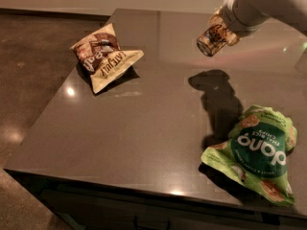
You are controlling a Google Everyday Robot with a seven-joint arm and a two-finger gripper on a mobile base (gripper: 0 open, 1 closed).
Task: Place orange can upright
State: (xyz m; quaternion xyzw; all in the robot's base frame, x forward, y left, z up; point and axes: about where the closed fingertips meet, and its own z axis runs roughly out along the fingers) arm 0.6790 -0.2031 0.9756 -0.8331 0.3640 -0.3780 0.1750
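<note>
Camera view shows the gripper (224, 27) clasping the orange can (211, 37), seemingly tilted, above the table (144, 128), far right; not yet placed upright.

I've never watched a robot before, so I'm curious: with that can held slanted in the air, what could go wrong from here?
1. The gripper, upper right, holds the can tilted above the table; released like that, it would likely topple and roll.
2. The table looks glossy, so a can set down off-level might slide.
3. The green bag lies at the near right; a rolling can could bump it.
</note>
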